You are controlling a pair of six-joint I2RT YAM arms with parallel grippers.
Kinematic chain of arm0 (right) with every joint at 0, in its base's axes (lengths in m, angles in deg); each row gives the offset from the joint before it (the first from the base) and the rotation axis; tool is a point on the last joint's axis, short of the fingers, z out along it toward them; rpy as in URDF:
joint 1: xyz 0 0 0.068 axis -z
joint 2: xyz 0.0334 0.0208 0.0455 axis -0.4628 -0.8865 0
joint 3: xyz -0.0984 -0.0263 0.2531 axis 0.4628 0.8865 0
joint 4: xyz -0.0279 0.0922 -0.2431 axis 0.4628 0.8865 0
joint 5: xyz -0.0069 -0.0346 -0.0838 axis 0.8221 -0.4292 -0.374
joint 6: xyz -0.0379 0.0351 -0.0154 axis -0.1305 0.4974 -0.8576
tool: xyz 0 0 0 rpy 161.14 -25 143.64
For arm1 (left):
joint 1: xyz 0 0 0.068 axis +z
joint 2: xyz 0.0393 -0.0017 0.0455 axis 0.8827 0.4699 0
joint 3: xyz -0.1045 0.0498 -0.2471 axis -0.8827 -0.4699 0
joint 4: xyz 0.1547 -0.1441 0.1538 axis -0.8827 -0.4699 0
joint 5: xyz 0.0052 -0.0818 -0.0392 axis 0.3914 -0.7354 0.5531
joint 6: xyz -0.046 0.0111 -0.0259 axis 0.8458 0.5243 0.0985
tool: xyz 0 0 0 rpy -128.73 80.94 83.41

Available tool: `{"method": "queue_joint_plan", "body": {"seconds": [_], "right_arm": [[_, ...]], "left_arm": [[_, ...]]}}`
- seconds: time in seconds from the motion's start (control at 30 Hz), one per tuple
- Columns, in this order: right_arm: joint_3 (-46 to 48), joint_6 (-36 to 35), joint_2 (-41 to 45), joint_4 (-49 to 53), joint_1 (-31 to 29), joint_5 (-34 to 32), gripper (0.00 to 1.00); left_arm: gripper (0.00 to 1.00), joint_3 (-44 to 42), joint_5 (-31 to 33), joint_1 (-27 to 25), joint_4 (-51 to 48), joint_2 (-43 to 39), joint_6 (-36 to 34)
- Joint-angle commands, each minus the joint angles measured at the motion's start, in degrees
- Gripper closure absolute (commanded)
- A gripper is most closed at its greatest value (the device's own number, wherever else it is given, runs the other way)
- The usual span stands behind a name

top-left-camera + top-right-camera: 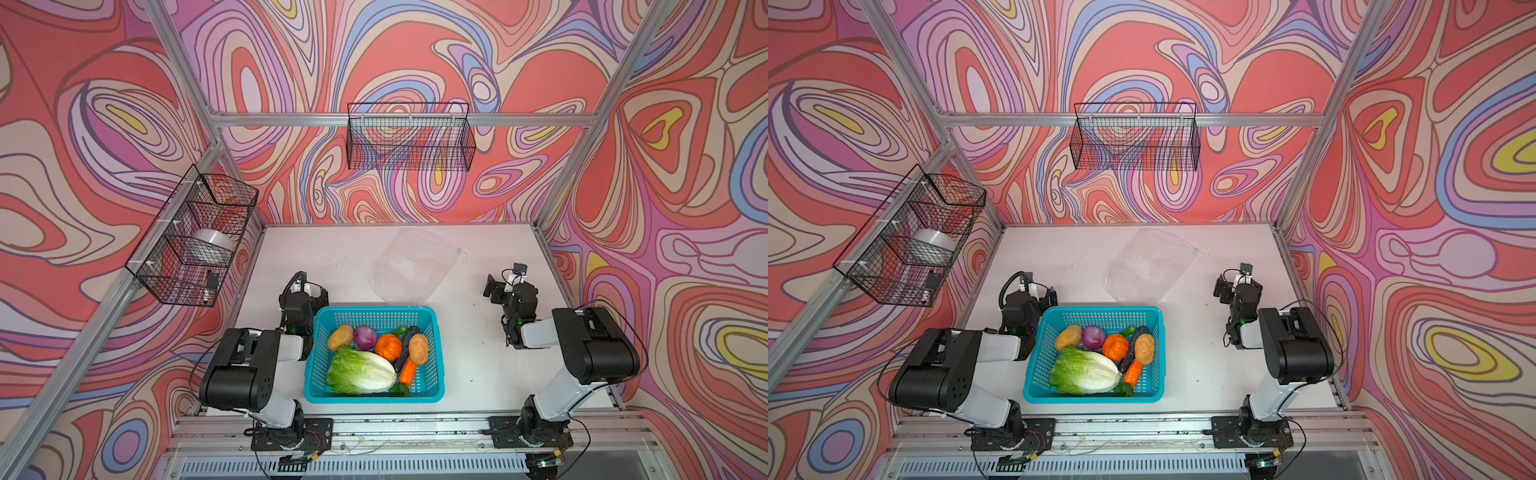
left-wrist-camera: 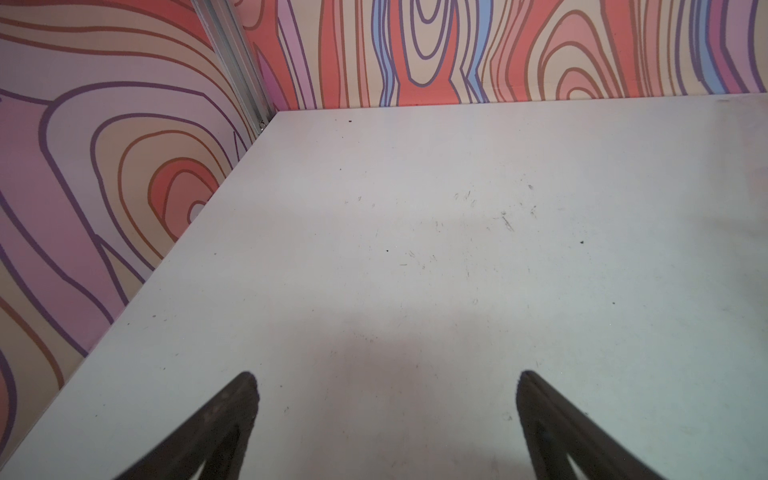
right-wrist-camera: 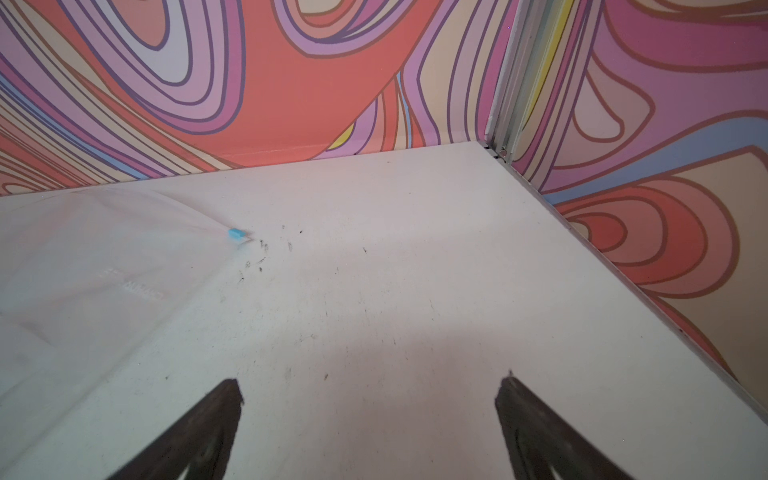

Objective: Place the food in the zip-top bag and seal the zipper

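The food lies in a teal basket at the table's front: green-white lettuce, purple onion, orange pumpkin, two potatoes, carrot, dark cucumber. Behind the basket the clear zip-top bag lies flat and empty, the zipper's light-blue slider at its far right corner. My left gripper is open over bare table left of the basket. My right gripper is open, right of the bag, holding nothing.
The white table is walled in by patterned panels on three sides. A black wire basket hangs on the back wall. Another wire basket on the left wall holds a pale roll.
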Motion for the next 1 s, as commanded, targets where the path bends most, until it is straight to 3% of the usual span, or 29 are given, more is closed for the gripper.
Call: {"method": "queue_joint_plan", "body": {"seconds": [0.0,0.3,0.5,0.67,0.83,0.97], "right_arm": [[-0.8,-0.3,-0.77,0.24,-0.34,-0.24,0.02],[-1.05,-0.35,-0.07,1.18,-0.34,0.1,0.02],[-9.62,-0.54,6.6,21.88,-0.34,0.39,0.04],[-22.53,7.71,7.06,43.46,-0.33,5.07,0.08],[-36.67,20.1,1.25,63.53,-0.79,19.12,0.25],[-40.4,27.02,-0.75,71.68,-2.68,23.73,0.26]], "left_arm": [[0.0,0.4,-1.57,0.06,0.03,0.18,-0.29],[0.0,0.16,-1.1,0.23,0.55,-0.15,-0.23],[0.0,2.89,3.33,0.26,-12.75,-9.78,1.67],[0.0,11.08,6.09,0.35,-28.73,-16.77,3.74],[0.0,20.5,5.13,0.3,-45.3,-18.8,14.56],[0.0,26.86,-1.98,0.31,-55.37,-19.68,24.43]]}}
